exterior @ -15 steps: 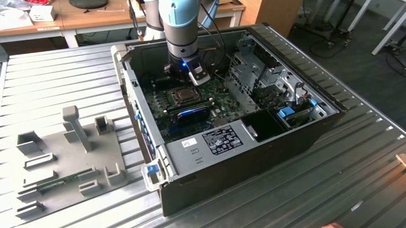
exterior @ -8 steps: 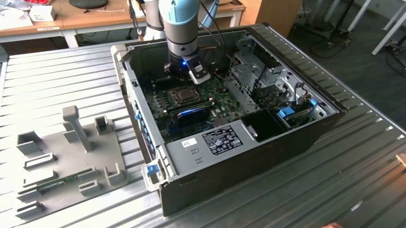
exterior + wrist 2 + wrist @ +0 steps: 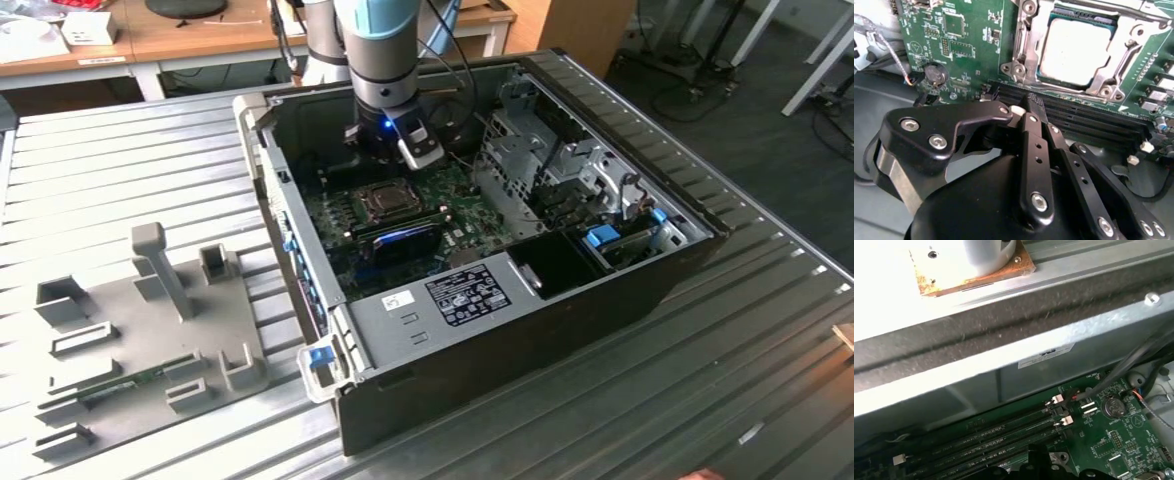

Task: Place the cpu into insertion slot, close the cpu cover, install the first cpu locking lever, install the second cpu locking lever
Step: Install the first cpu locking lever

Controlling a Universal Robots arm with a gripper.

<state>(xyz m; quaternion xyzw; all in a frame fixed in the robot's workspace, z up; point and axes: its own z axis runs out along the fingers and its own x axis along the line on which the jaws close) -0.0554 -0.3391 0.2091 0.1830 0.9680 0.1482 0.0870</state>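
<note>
Gripper [image 3: 1032, 102] was pinched narrow on nothing, its tip hanging over the memory slots [image 3: 1079, 112] just beside the slot [image 3: 1021, 30]. Beyond the tip, the cpu [image 3: 1074, 50] lay seated in the slot, and the cover [image 3: 1106, 75] looked to be down around it. Whether the cover was locked, I could not tell. Locking seemed to be the step in hand. It would want a slow, steady push with the narrowed tip, kept off the memory slots and the cpu face. Around the slot, the board [image 3: 969, 30] lay flat inside the open case [image 3: 641, 290].
</note>
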